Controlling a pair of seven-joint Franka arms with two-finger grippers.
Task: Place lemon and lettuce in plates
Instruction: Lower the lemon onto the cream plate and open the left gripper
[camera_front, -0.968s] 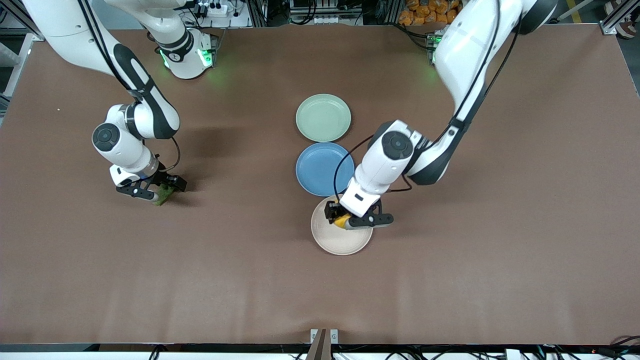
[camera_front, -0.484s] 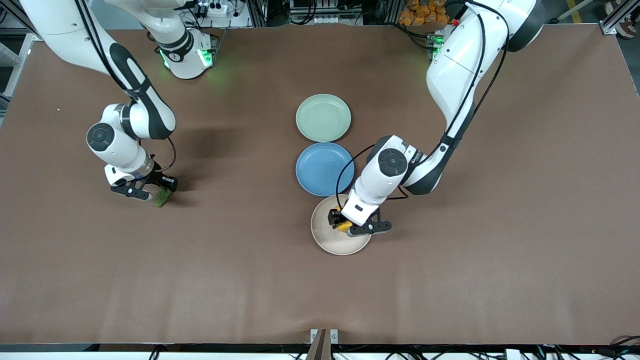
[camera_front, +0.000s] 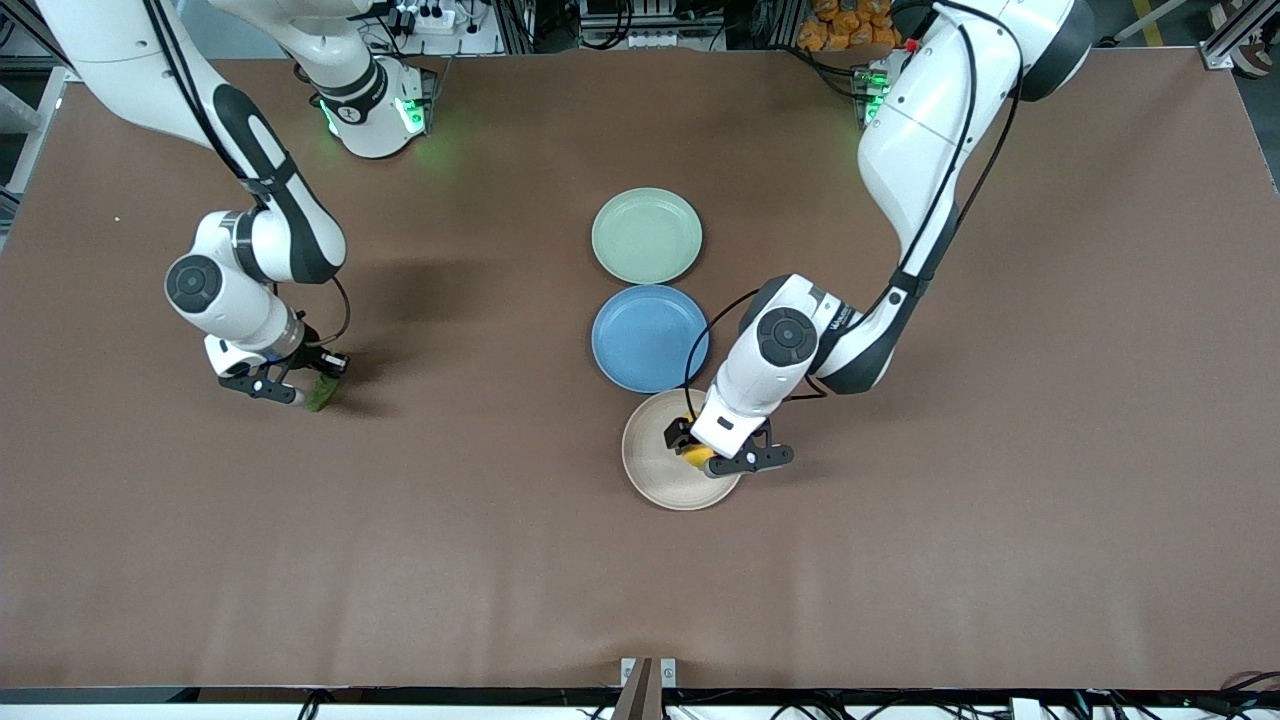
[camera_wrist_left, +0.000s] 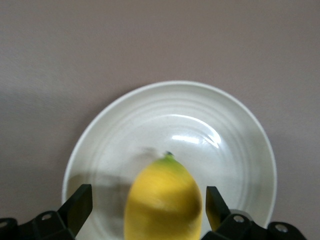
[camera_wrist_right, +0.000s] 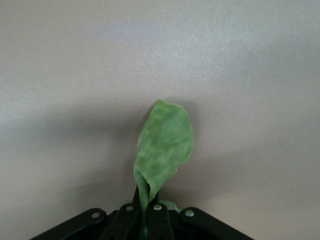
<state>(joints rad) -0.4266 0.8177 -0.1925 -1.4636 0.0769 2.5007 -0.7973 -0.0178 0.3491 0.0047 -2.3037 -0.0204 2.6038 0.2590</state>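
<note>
**Trainee:** Front view, centre of the worktop (camera_front: 900, 560): what am I reading there?

**Operator:** I see three plates in a column. The mint plate (camera_front: 646, 236) lies farthest from the front camera, the blue plate (camera_front: 640, 335) sits in the middle, and the beige plate (camera_front: 668, 470) lies nearest. The rims of the blue and beige plates almost touch; the mint and blue rims are just apart. My left end effector (camera_front: 728, 455) is low over the beige plate, on the side toward the left arm's end. In the left wrist view its fingers (camera_wrist_left: 77, 207) stand spread on either side of the lemon (camera_wrist_left: 164, 202), with a gap showing at each side. The lemon sits over the plate's bowl (camera_wrist_left: 240, 150), tip toward the plate's centre. It rests on the plate.

**Trainee:** And the other arm?

**Operator:** My right end effector (camera_front: 282, 382) is low over bare worktop toward the right arm's end, well apart from the plates. It is clamped on one end of the lettuce (camera_wrist_right: 164, 145); the leaf juts out past the fingertips over plain worktop (camera_wrist_right: 260, 75). Between it and the plates I see only open brown surface.
</note>
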